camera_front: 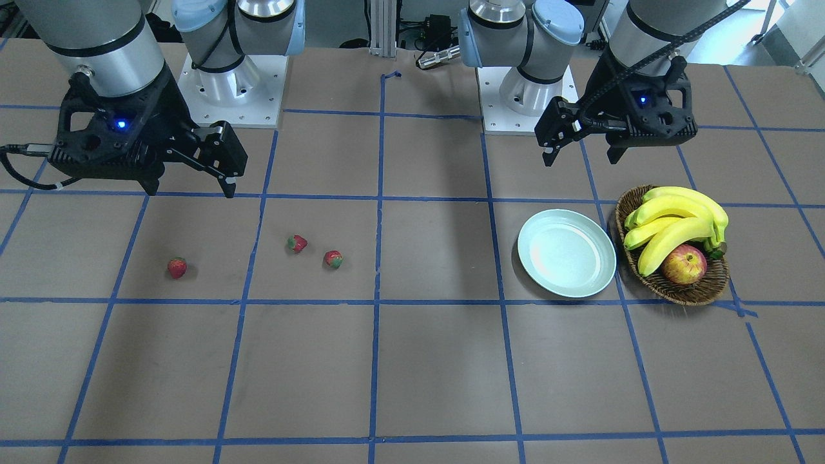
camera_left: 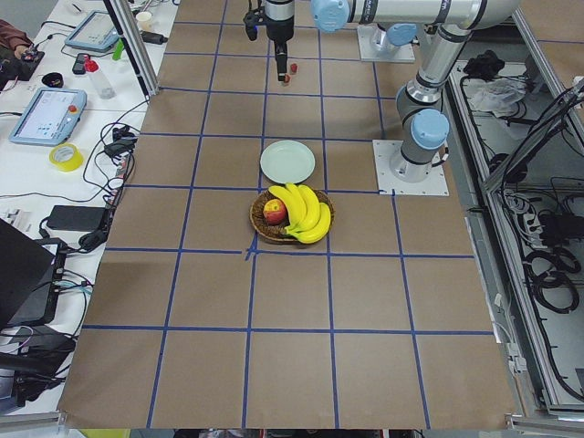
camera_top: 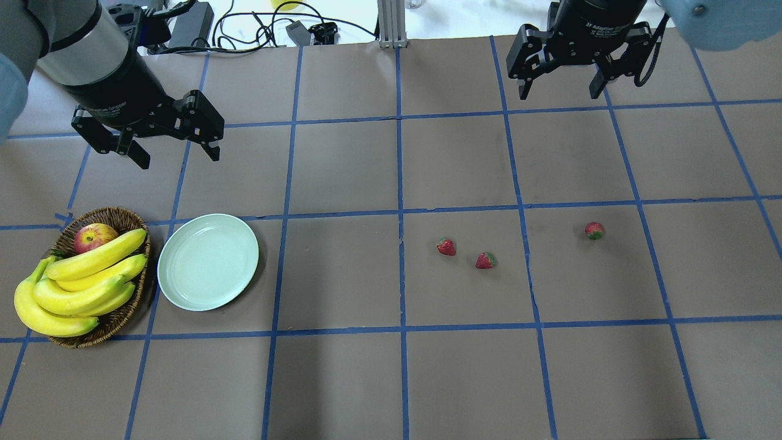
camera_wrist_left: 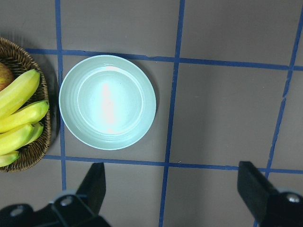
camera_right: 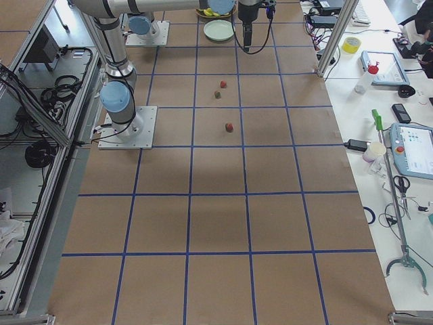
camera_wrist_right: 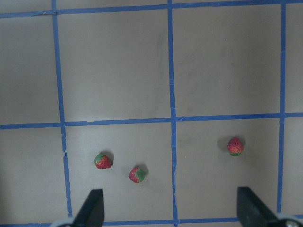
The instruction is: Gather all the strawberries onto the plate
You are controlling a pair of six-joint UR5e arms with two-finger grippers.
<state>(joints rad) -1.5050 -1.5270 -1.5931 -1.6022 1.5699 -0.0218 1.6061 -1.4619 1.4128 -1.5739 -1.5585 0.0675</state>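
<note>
Three small red strawberries lie apart on the brown table: one (camera_top: 446,247), one (camera_top: 485,261) close beside it, and one (camera_top: 594,230) farther to the right. They also show in the right wrist view (camera_wrist_right: 102,161) (camera_wrist_right: 137,174) (camera_wrist_right: 235,145). The pale mint-green plate (camera_top: 208,261) is empty and sits next to the basket; it also shows in the left wrist view (camera_wrist_left: 107,101). My left gripper (camera_top: 176,153) is open and empty, high above the table behind the plate. My right gripper (camera_top: 559,93) is open and empty, high behind the strawberries.
A brown wicker basket (camera_top: 116,217) with bananas (camera_top: 79,281) and a red-yellow apple (camera_top: 93,236) stands at the plate's left. Blue tape lines grid the table. Cables and boxes lie beyond the far edge.
</note>
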